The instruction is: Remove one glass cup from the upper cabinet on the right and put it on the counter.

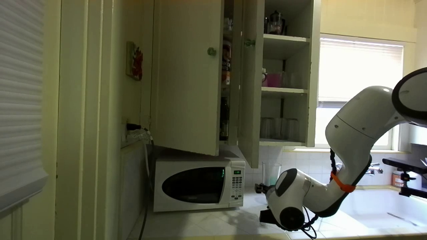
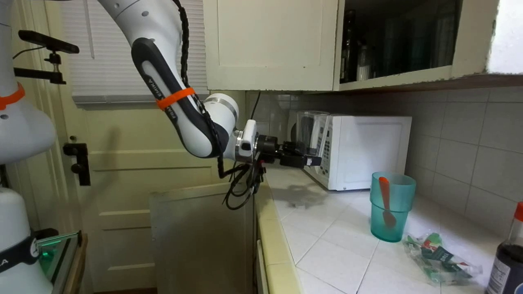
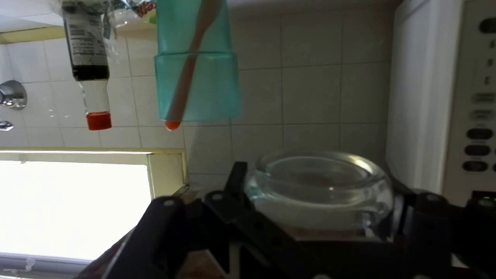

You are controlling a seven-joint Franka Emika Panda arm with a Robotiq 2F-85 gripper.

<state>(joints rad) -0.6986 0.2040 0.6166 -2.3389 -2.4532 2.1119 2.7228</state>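
Observation:
My gripper (image 2: 308, 155) is shut on a clear glass cup (image 2: 309, 126) near the cup's base. The cup is upright, in the air above the counter (image 2: 327, 257), in front of the white microwave. In the wrist view, which stands upside down, the thick base of the glass cup (image 3: 317, 209) sits between the two black fingers. In an exterior view the held glass cup (image 1: 273, 170) shows above the wrist; the arm hides part of it. The upper cabinet (image 1: 312, 110) stands with its door open. Several more clear glasses (image 1: 280, 128) stand on its bottom shelf.
The microwave (image 2: 367, 153) stands close to the held cup. A teal tumbler (image 2: 392, 206) with an orange spoon, a plastic packet (image 2: 441, 259) and a red-capped bottle (image 2: 504, 261) stand along the counter. Open cabinet doors (image 1: 251, 83) hang above. The sink (image 1: 383, 206) lies beside the arm.

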